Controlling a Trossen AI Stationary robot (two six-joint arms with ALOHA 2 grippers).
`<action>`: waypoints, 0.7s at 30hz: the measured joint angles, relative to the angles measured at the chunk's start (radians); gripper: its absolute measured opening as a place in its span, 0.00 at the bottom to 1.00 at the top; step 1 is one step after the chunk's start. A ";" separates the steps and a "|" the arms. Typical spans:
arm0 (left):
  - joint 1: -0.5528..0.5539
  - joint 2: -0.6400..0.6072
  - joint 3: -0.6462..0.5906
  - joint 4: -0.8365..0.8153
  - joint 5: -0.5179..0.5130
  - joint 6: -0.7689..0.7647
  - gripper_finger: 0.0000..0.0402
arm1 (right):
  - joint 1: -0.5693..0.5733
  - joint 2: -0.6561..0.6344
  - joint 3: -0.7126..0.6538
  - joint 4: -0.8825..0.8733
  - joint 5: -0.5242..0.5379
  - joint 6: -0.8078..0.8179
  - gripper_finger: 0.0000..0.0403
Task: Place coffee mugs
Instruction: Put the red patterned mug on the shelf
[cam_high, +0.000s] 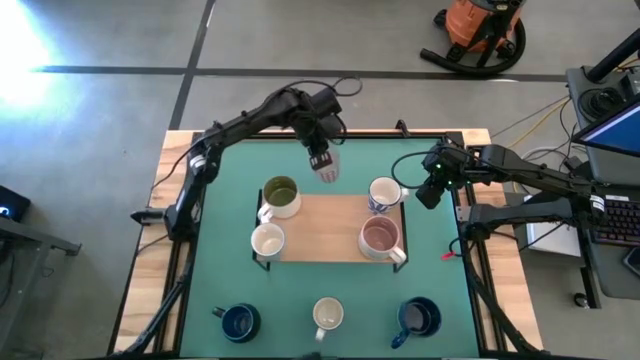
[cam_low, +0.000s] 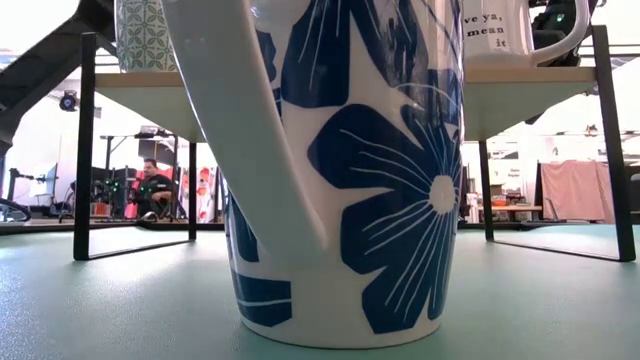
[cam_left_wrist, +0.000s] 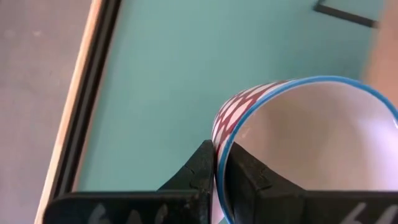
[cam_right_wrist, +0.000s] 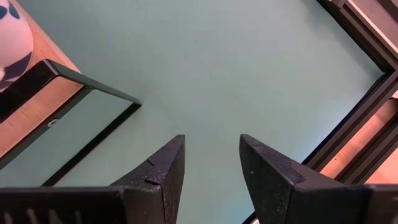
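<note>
Above the far edge of the wooden shelf (cam_high: 330, 228), the left gripper (cam_high: 326, 168) pinches the rim of a checked mug (cam_left_wrist: 298, 137), lifted over the green mat (cam_high: 230, 240). Right gripper (cam_right_wrist: 211, 162) hovers nearby, spread and empty.

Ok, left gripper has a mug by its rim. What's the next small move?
Probably carry the checked mug toward the wooden shelf's bare middle. The left gripper pinches its rim just behind the shelf; mugs fill the corners. The right gripper waits open.
</note>
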 joint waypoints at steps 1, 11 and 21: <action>-0.012 -0.011 0.000 -0.013 -0.004 0.002 0.02 | 0.000 0.000 0.000 0.000 0.000 0.000 0.35; -0.137 -0.089 0.008 -0.069 -0.026 0.001 0.02 | 0.000 0.000 0.000 0.000 0.000 0.000 0.35; -0.212 -0.100 0.006 -0.168 -0.030 -0.014 0.03 | 0.000 0.000 0.000 0.000 0.000 0.000 0.35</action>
